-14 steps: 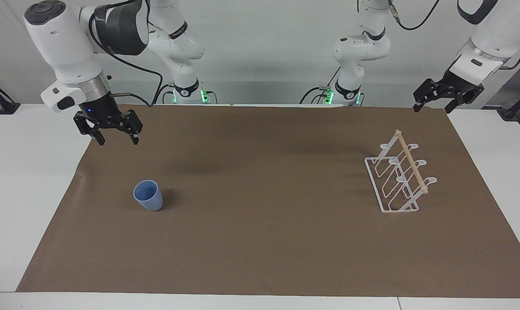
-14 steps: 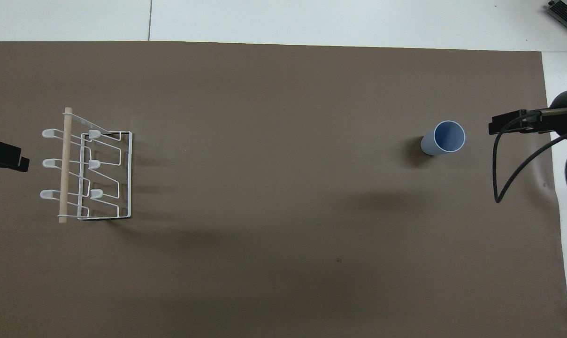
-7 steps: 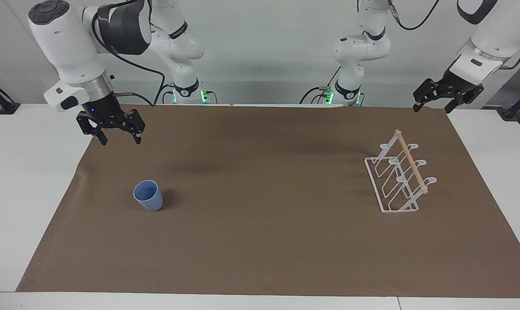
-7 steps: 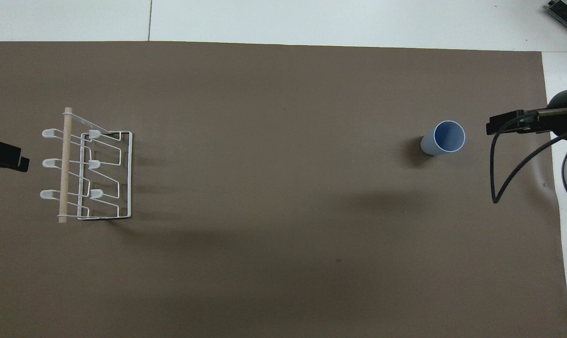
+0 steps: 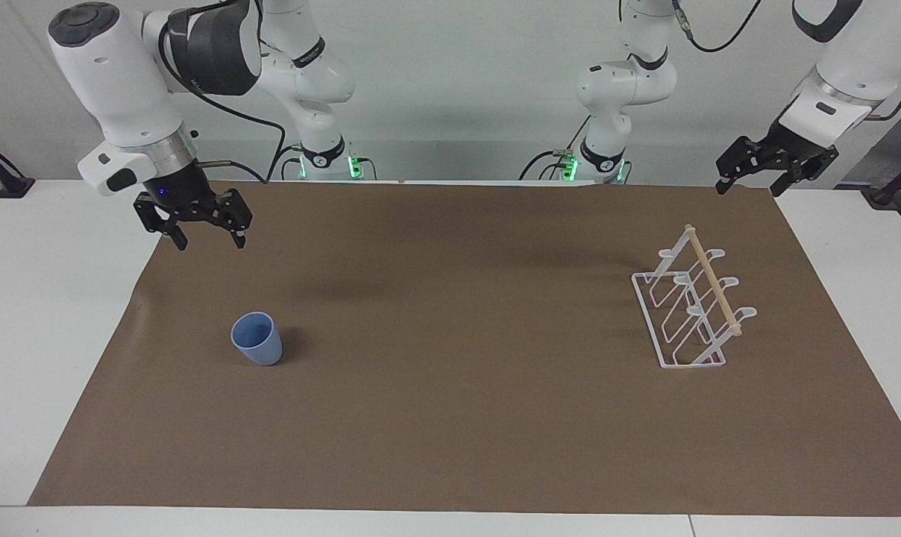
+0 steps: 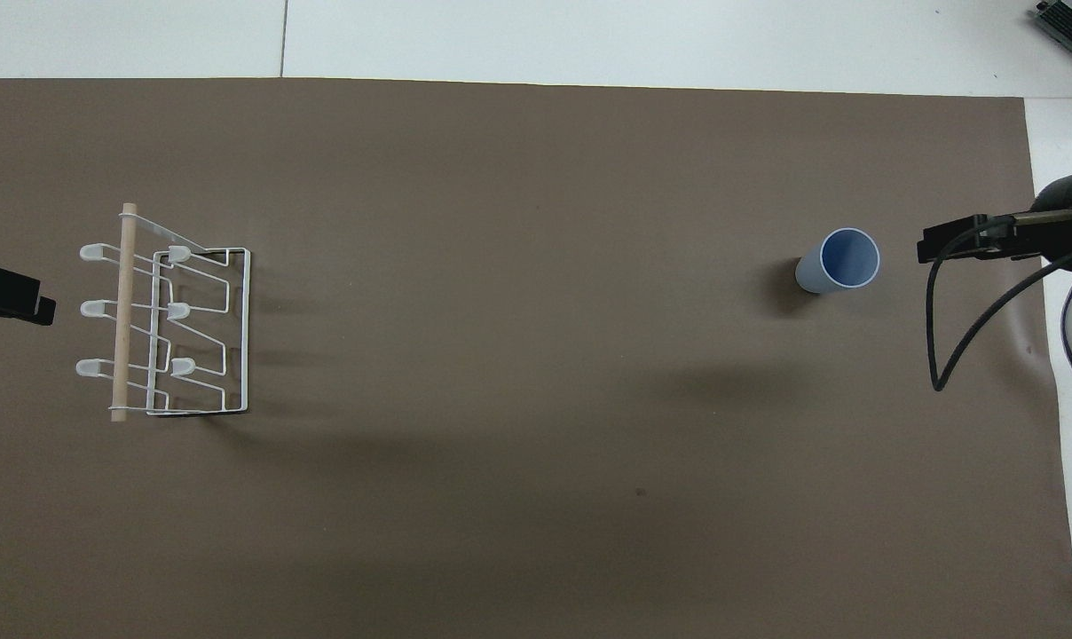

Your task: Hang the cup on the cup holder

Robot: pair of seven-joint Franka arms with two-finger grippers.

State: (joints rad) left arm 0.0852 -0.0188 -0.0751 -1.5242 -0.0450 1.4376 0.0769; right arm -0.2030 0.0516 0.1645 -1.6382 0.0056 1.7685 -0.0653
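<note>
A white table (image 5: 40, 298) carries a brown mat (image 5: 450, 418) under a plain pale wall (image 5: 458, 67), seemingly evenly lit.

**What you cannot see from these two cameras**

In the overhead view the left gripper (image 6: 8, 297) is cut by the picture's edge; only a dark block shows, so you cannot read its fingers there. The right gripper (image 6: 953, 243) appears side-on as a dark bar, its arm cropped at the edge and a cable (image 6: 944, 328) looping below the fingers. In the facing view both arms run out of the top of the picture. The cup (image 5: 257, 338) stands below the right gripper's fingers (image 5: 179, 240); its base on the side away from the camera is hidden by its own wall.
</note>
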